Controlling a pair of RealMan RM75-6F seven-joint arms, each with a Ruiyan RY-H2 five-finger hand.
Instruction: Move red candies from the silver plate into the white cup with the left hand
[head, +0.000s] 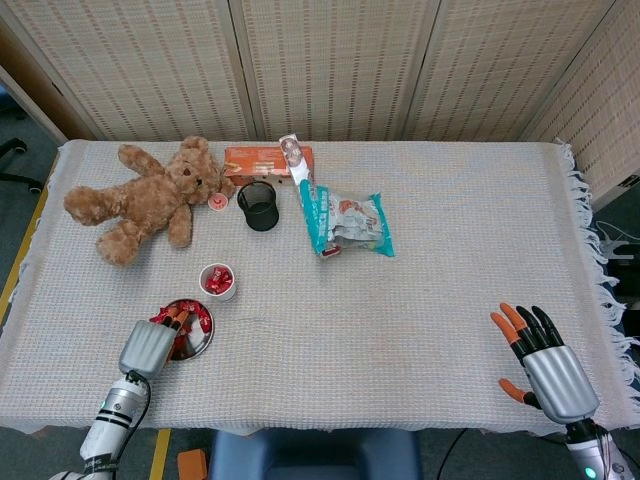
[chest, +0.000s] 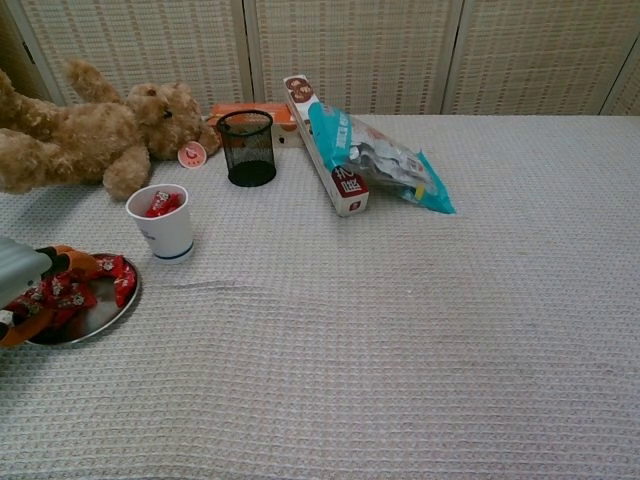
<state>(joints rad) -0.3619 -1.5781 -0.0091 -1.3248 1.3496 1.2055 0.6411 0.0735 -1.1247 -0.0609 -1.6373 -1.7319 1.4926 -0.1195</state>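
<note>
Two robot hands are showing at the desk's near edge. The left robot hand (head: 150, 345) is reaching over the round silver metal plate (chest: 112, 309) near the near-left corner, its orange-tipped fingers (chest: 78, 263) lying down among the red wrapped candies (chest: 68, 288); whether it is pinching one I cannot tell. The right robot hand (head: 545, 365) is resting near the near-right corner with its fingers spread and nothing in it.

Just beyond the plate, the small white paper cup (chest: 163, 223) is standing upright with red candies already lying inside. Further toward the far edge, a black mesh cup (chest: 246, 148) is standing beside a brown plush teddy bear (head: 145, 199), which is lying toward the far-left corner with a small round red tag (chest: 191, 154) at its side. A flat orange box (head: 266, 160) is lying behind the mesh cup. To its right, a long narrow white carton (chest: 324, 143) is lying against a teal plastic snack bag (head: 350, 223). A pale woven cloth (head: 450, 260) is covering the desk.
</note>
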